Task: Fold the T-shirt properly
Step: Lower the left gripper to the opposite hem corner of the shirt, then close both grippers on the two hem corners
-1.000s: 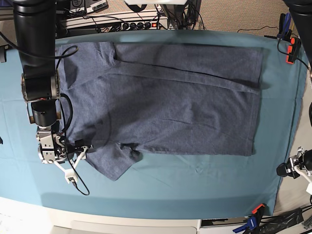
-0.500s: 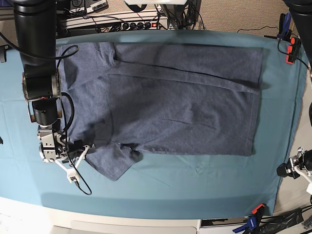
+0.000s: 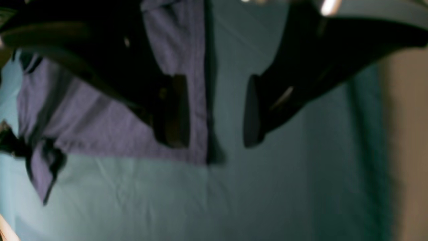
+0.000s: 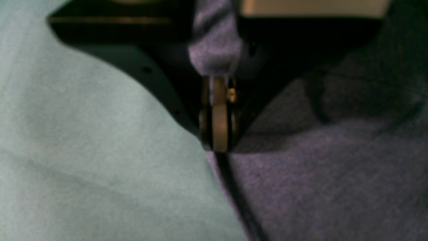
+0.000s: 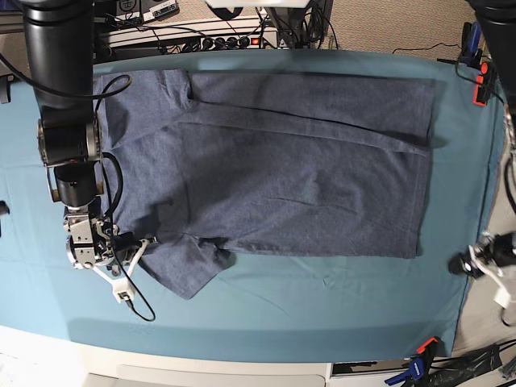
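The dark blue-grey T-shirt [image 5: 274, 169] lies spread flat on the teal cloth, neck end at the left and hem at the right. Its near sleeve [image 5: 187, 270] is creased at the front left. My right gripper [image 5: 135, 244] sits low at that sleeve's left edge. In the right wrist view its fingertips [image 4: 219, 127] are pressed together and a strip of T-shirt [image 4: 214, 43] fabric runs between the jaws. My left gripper [image 3: 214, 113] hangs open above the cloth, just off the T-shirt [image 3: 110, 124] hem edge near its front corner, holding nothing.
The teal table cloth [image 5: 322, 314] covers the table. Clamps [image 5: 419, 363] hold it at the front right and back right [image 5: 482, 81]. Cables and a power strip [image 5: 218, 36] line the back edge. Part of my left arm [image 5: 484, 262] shows at the right edge.
My right gripper has closed its jaws on the sleeve's edge. The part of the left arm at the right edge has shifted slightly.
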Controlling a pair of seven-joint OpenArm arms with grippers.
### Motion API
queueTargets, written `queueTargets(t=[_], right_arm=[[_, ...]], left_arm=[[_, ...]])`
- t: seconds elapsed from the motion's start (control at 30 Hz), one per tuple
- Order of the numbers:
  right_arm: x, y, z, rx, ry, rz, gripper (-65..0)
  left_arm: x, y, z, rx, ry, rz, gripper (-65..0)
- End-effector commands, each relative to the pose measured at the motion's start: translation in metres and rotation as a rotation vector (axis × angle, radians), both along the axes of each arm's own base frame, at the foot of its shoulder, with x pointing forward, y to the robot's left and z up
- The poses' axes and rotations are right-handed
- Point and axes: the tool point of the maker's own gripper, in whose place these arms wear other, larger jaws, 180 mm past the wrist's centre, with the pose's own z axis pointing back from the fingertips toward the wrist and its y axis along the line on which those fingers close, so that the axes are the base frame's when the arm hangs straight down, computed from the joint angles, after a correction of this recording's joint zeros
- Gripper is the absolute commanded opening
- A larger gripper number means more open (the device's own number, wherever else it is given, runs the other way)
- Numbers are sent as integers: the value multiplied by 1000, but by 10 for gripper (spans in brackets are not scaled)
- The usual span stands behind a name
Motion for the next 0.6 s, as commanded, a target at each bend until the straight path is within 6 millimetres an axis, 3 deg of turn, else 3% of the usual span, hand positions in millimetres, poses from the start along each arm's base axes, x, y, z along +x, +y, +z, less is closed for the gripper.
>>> queueTargets(t=[0.0, 0.17, 0.47, 0.57], right_arm=[[15, -6, 23, -18, -48, -3, -650], [19, -2, 30, -24, -60, 9, -650], [18, -2, 28, -24, -54, 8, -650], [18, -3, 28, -25, -52, 8, -650]], left_arm=[[13, -1, 19, -12, -60, 2, -374], [13, -32, -1, -35, -42, -37, -374], [26, -77, -16, -7, -54, -96, -374], [28, -81, -20, 20, -56, -106, -374]])
